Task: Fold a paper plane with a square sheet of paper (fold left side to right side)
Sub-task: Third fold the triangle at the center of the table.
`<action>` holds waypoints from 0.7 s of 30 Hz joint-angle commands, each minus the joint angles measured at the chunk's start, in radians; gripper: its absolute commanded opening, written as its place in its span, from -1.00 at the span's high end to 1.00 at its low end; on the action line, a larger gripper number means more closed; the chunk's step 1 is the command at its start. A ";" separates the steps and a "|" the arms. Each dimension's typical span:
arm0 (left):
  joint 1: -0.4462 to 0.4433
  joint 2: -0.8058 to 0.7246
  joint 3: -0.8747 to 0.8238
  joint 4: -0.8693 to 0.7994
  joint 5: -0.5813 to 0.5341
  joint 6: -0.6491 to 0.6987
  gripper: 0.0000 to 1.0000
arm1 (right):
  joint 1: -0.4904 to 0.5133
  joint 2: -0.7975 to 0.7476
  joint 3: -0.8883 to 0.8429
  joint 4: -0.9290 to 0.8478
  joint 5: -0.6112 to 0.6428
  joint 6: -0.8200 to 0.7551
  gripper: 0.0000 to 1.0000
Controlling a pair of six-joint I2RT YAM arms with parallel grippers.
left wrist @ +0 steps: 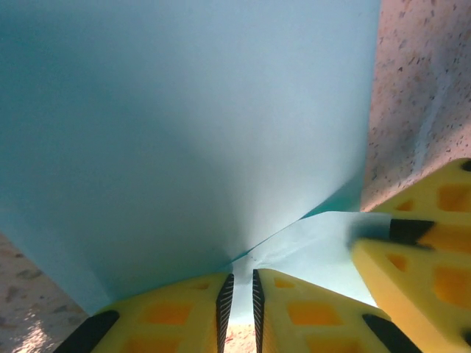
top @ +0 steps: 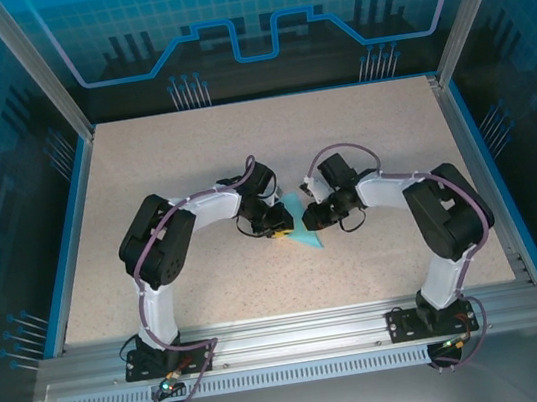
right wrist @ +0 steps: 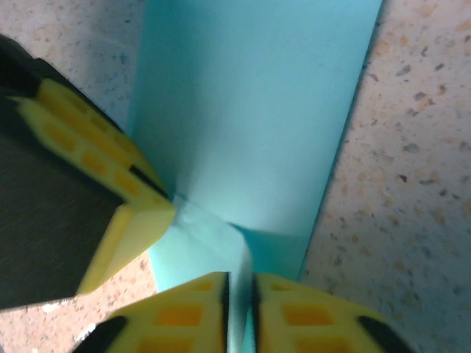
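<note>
So here's where we reckon we are. On the left, the left gripper (left wrist: 239, 283) has its jaws nearly together, clamped on a creased bit of the sheet of paper (top: 303, 235). The sheet sits mid-table (top: 190, 152), between the 2 grippers and partly lifted off the surface. It already looks narrower than a square, with at least 1 fold in it. On the right, the right gripper (right wrist: 239, 283) shows a thin slit with paper running into it, but we can't tell if it's really gripping. There's a pointed near end but no wings yet, so we'd guess most of the folding is left to do.
</note>
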 commanded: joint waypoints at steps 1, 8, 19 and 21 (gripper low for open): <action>-0.007 0.078 -0.025 -0.020 -0.075 -0.001 0.58 | -0.018 -0.096 0.030 -0.084 -0.002 -0.003 0.48; -0.007 0.078 -0.021 -0.023 -0.075 0.000 0.58 | 0.004 -0.177 -0.039 -0.122 -0.135 0.037 0.42; -0.007 0.084 -0.008 -0.033 -0.081 0.005 0.58 | 0.064 -0.054 -0.013 -0.086 -0.180 0.114 0.54; -0.006 0.084 -0.004 -0.036 -0.084 0.007 0.58 | 0.066 -0.033 -0.013 -0.105 -0.160 0.114 0.56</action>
